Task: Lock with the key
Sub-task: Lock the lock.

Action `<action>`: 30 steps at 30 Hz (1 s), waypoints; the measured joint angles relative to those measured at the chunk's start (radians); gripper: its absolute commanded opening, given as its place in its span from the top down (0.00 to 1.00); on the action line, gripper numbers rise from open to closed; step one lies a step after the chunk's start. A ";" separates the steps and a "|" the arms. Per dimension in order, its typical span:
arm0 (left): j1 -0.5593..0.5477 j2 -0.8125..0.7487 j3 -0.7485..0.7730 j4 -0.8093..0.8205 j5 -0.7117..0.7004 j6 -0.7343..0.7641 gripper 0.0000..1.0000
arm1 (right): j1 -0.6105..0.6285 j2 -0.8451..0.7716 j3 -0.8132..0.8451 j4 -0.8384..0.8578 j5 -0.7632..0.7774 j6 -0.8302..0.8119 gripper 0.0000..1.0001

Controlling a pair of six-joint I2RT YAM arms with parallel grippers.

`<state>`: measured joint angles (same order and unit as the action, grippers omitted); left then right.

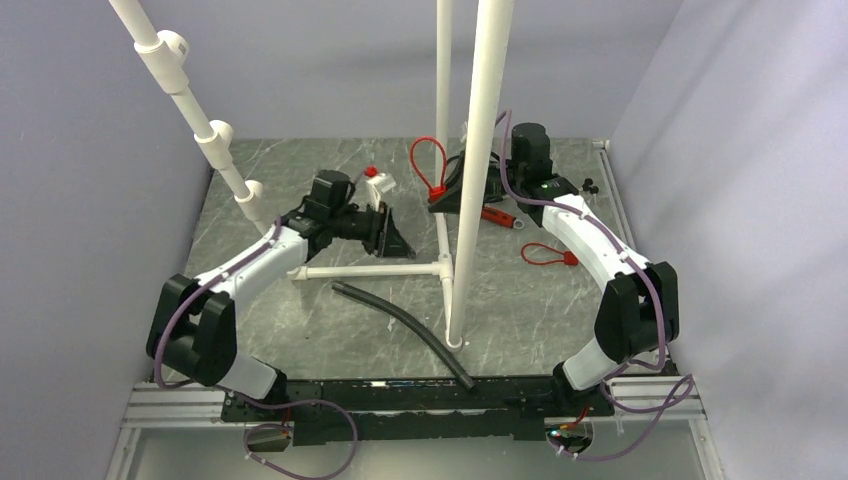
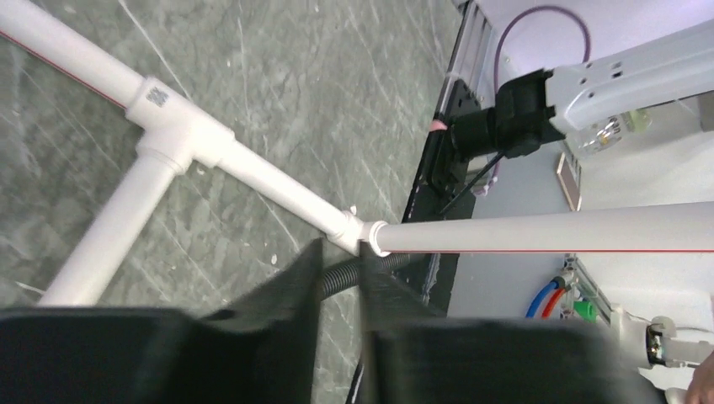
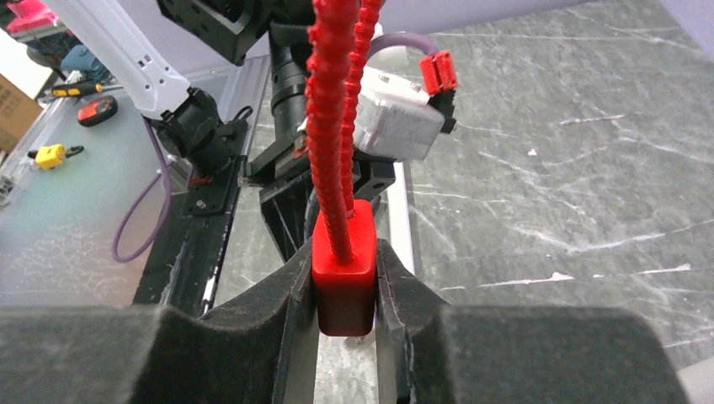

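The lock [image 3: 343,273] is a red block with a ribbed red cable loop rising from its top. My right gripper [image 3: 345,261] is shut on the block, both pads pressed against its sides. In the top view the lock [image 1: 436,188] and my right gripper [image 1: 452,195] sit at the back middle, partly behind the white upright pole. My left gripper [image 1: 398,246] hangs over the table to the left of it, pointing mostly sideways, toward the middle. Its jaws [image 2: 341,252] stand slightly apart with nothing between them. No key shows clearly in any view.
A white pipe frame stands mid-table: an upright pole [image 1: 478,180] and a floor pipe [image 1: 370,270] with a tee [image 2: 173,126]. A black ribbed hose [image 1: 405,330] lies in front. A red piece with a metal ring [image 1: 497,215] and another red cable loop [image 1: 548,255] lie at the right.
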<state>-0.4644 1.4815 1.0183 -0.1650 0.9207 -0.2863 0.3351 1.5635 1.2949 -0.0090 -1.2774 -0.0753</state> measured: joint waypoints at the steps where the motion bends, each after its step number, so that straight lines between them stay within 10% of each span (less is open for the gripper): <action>1: 0.018 -0.010 0.000 0.018 0.011 -0.011 0.42 | 0.000 0.000 0.000 -0.018 -0.005 -0.017 1.00; 9: 0.111 -0.119 0.074 0.072 0.064 0.005 0.05 | -0.005 0.000 0.002 -0.209 -0.045 -0.140 1.00; 14: 0.107 -0.112 0.104 0.259 0.099 -0.134 0.01 | 0.011 -0.002 -0.005 -0.202 -0.069 -0.109 1.00; 22: 0.072 -0.005 0.105 0.528 0.104 -0.383 0.14 | 0.049 -0.004 -0.021 -0.137 -0.088 -0.023 1.00; 30: 0.021 0.016 0.133 0.633 0.103 -0.460 0.50 | 0.065 -0.006 -0.077 -0.010 -0.093 0.129 1.00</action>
<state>-0.4435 1.4975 1.1511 0.4683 1.0241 -0.7460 0.4000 1.5574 1.2175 -0.0189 -1.3701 0.0540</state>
